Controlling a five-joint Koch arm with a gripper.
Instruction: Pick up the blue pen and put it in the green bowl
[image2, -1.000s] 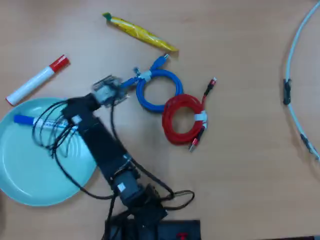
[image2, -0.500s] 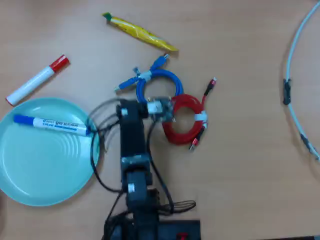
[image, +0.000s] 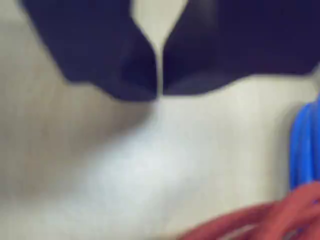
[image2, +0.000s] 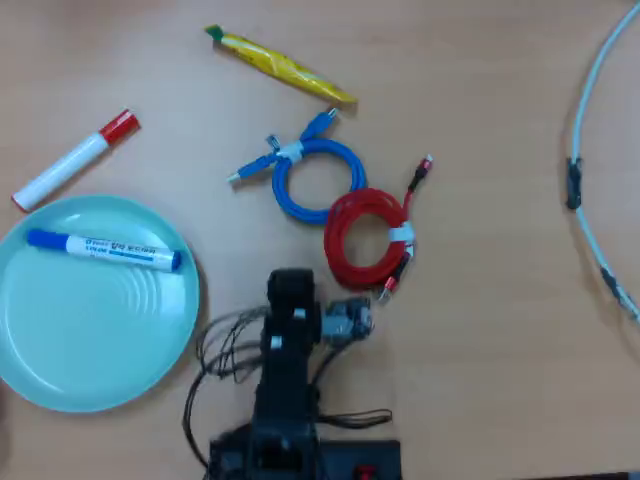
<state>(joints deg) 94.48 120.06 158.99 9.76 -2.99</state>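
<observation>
1. We see the blue pen (image2: 104, 249) lying inside the green bowl (image2: 60, 370), in the upper part of the dish in the overhead view, its blue cap toward the left rim and its other end toward the right rim.
2. The bowl sits at the lower left of the desk (image2: 480, 330) in that view, and nothing else lies in it.
3. The arm (image2: 285, 380) is folded back near the bottom edge of the overhead view, to the right of the bowl and apart from it, with loose black wires beside it.
4. In the wrist view the fingers (image: 140, 65) are clenched: the two dark tips meet with only a hairline slit between them, and they grasp nothing.
5. The gripper (image: 159, 92) hangs over bare desk in the wrist view, which is blurred.
6. A red cable coil (image2: 368, 238) and a blue cable coil (image2: 315, 180) lie touching each other above the arm; both show at the right edge of the wrist view.
7. A red-capped marker (image2: 75, 160) lies just above the bowl's rim, outside it.
8. A yellow packet (image2: 282, 65) lies near the top, and a pale cable (image2: 590, 160) curves down the right side.
</observation>
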